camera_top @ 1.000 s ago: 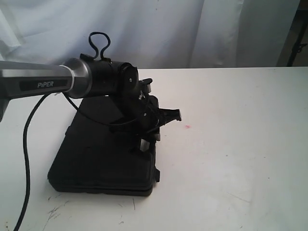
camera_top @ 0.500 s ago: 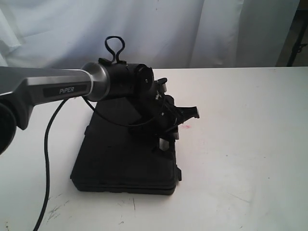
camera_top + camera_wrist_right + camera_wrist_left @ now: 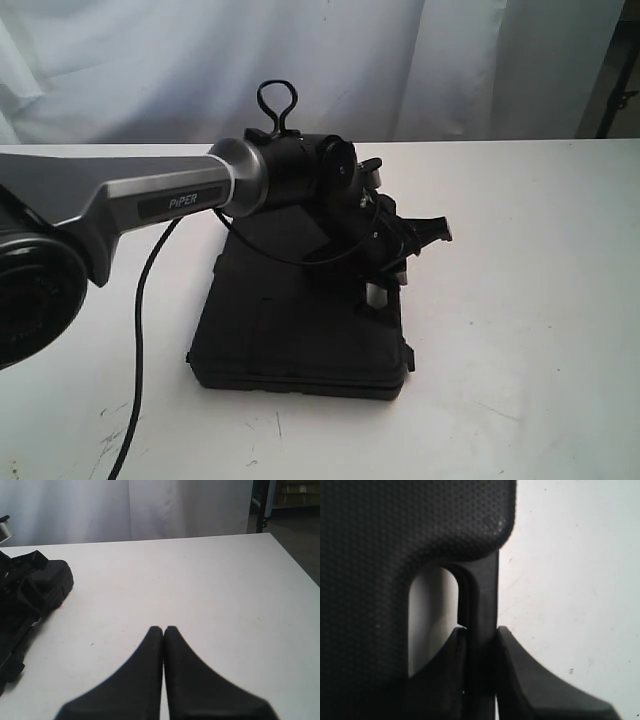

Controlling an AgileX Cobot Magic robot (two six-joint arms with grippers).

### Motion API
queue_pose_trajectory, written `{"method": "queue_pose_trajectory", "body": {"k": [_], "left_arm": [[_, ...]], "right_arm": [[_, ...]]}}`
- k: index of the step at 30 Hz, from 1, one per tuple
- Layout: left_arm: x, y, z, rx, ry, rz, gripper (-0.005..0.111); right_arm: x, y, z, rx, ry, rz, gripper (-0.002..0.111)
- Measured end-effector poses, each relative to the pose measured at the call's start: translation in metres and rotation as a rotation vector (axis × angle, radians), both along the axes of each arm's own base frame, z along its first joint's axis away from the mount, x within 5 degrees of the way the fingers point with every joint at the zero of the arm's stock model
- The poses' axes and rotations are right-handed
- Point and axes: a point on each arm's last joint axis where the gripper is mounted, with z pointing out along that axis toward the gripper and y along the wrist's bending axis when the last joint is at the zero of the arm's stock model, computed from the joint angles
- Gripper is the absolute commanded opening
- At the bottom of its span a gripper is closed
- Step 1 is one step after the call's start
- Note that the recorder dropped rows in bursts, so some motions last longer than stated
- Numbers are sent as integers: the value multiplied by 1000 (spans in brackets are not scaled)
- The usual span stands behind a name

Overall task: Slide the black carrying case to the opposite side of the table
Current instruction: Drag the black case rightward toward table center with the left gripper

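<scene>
The black carrying case (image 3: 290, 330) lies flat on the white table (image 3: 520, 300), a little left of the middle. My left gripper (image 3: 388, 283) reaches down at the case's right edge. In the left wrist view the textured case (image 3: 395, 530) fills the left of the picture, and my left gripper (image 3: 481, 636) is shut on the case's handle bar (image 3: 484, 595), one finger inside the handle opening and one outside. My right gripper (image 3: 163, 629) hovers shut and empty over bare table (image 3: 210, 580), with the case (image 3: 47, 585) off to its side; the exterior view does not show it.
A white curtain (image 3: 400, 60) hangs behind the table. The left arm's black cable (image 3: 140, 330) trails over the table to the front edge. Dark scuff marks (image 3: 115, 440) sit near the front left. The table's edge (image 3: 295, 565) and a dark stand (image 3: 260, 510) show beyond it.
The left arm has moved steadily to the right, dragging the case along by its handle. The case now covers the spot where a small red mark showed before.
</scene>
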Motion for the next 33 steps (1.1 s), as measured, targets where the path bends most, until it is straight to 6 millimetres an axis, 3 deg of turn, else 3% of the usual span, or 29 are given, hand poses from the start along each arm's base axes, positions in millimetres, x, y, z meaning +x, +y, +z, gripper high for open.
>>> {"method": "queue_pose_trajectory", "body": {"k": [19,22,29,33], "left_arm": [[4,-6,4,-62,-40,41,1],[4,-6,4,-62,-40,41,7],[3,-6,3,-63,-39,32,38],[4,-8,3,-88,-35,45,48]], "right_arm": [[0,0,0,0,0,0,0],[0,0,0,0,0,0,0],[0,0,0,0,0,0,0],[0,0,0,0,0,0,0]]}}
